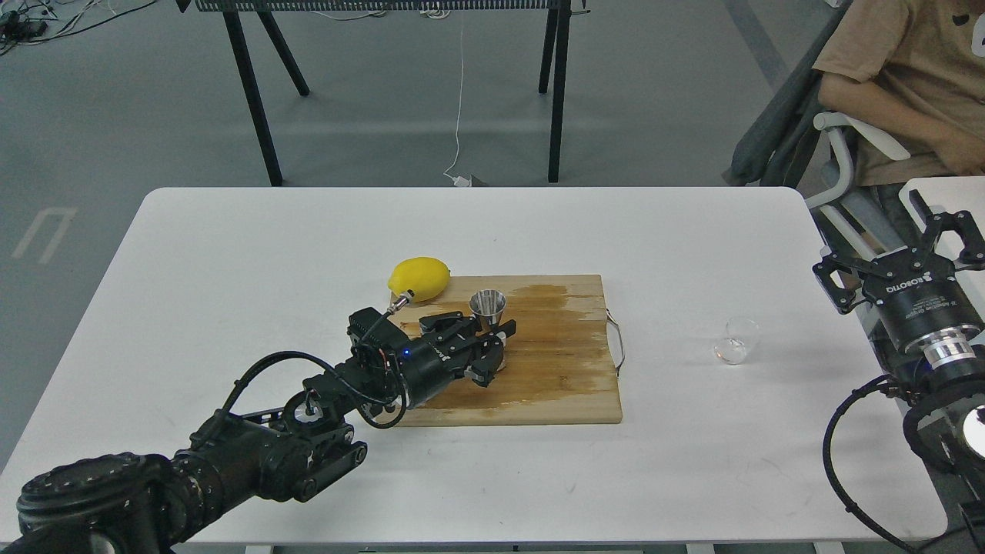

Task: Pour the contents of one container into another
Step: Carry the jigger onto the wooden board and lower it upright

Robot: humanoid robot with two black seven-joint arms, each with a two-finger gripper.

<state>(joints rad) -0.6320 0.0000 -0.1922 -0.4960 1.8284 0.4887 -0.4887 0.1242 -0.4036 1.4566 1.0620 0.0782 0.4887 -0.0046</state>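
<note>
The steel jigger [487, 305] stands upright on the wet wooden cutting board [554, 377], its open cone facing up. My left gripper [492, 345] reaches in from the lower left and is shut on the jigger's lower part, hiding its waist and base. The small clear glass cup [736, 340] sits alone on the white table, well to the right of the board. My right gripper [896, 250] hangs open at the right edge of the table, apart from the cup and holding nothing.
A yellow lemon [419, 278] lies at the board's far left corner, just behind my left wrist. The board has a metal handle [618, 342] on its right side. A seated person [900, 85] is at the far right, beyond the table [308, 231].
</note>
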